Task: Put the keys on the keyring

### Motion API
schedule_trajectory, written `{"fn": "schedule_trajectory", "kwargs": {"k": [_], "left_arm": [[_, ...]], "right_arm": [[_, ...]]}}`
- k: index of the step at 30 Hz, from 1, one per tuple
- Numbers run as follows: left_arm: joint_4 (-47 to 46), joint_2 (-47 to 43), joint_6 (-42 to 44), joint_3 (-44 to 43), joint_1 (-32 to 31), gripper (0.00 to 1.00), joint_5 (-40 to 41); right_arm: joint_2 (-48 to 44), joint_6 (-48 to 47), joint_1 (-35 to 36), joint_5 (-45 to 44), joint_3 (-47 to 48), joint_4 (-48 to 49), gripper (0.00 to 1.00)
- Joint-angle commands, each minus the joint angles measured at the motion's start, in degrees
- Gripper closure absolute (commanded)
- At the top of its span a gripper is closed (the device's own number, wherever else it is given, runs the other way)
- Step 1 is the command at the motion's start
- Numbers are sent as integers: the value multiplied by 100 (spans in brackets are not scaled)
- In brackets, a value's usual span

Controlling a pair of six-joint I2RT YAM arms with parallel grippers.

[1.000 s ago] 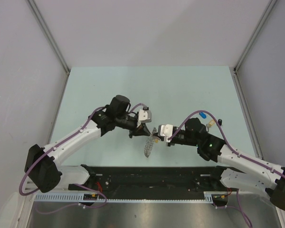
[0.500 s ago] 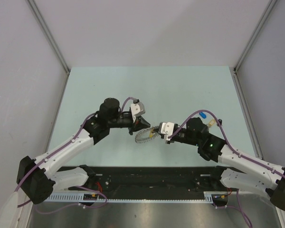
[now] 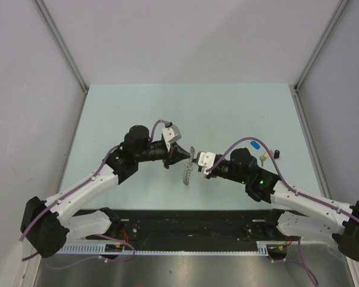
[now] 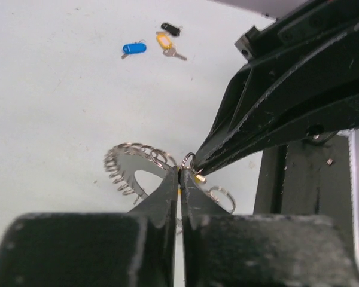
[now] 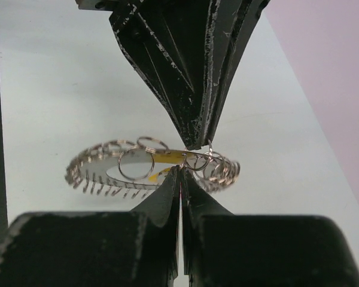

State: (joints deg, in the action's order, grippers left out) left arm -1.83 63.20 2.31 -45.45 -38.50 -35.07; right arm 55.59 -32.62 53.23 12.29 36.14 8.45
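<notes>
The keyring (image 3: 188,169), a large silvery coil-edged ring, hangs above the table between my two grippers. My left gripper (image 3: 183,158) is shut on its rim from the left; in the left wrist view the ring (image 4: 133,169) lies just past my shut fingertips (image 4: 175,179). My right gripper (image 3: 197,165) is shut on the same part of the rim (image 5: 149,160). A yellow piece (image 5: 167,156) lies against the ring at the grip. A blue key (image 3: 255,144), a black key (image 3: 277,153) and a yellow key (image 3: 263,159) lie on the table at the right.
The three loose keys also show in the left wrist view: blue (image 4: 133,48), yellow (image 4: 163,40), black (image 4: 169,28). Grey walls close in the pale green table (image 3: 137,113) on three sides. A black rail (image 3: 185,221) runs along the near edge.
The ring went from hanging on edge to lying flat, and now stands on edge again. Both grippers have shifted a little, still shut.
</notes>
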Motion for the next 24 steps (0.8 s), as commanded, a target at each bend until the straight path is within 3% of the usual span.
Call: {"fn": "schedule_trajectory", "kwargs": {"k": [1,11,16,20,22,24], "left_arm": [[462,-176,691,-508,-8,87,44],[1254,-220,1508,-772,9,51,-44],[1404,-308,1589,-825,9,39,193],[1238,-580,1326,-781,9,27,762],[1202,-816,1185,-781,9,11,1132],[1211,-1028,1000,-729,9,4,1738]], "right_arm": [[-145,28,91,36,192,52,100],[-224,-16,117,203,200,-45,100],[-172,10,117,107,209,42,100],[30,80,126,2,384,113,100],[267,89,100,-95,612,87,100],[591,116,30,-306,788,104,100]]}}
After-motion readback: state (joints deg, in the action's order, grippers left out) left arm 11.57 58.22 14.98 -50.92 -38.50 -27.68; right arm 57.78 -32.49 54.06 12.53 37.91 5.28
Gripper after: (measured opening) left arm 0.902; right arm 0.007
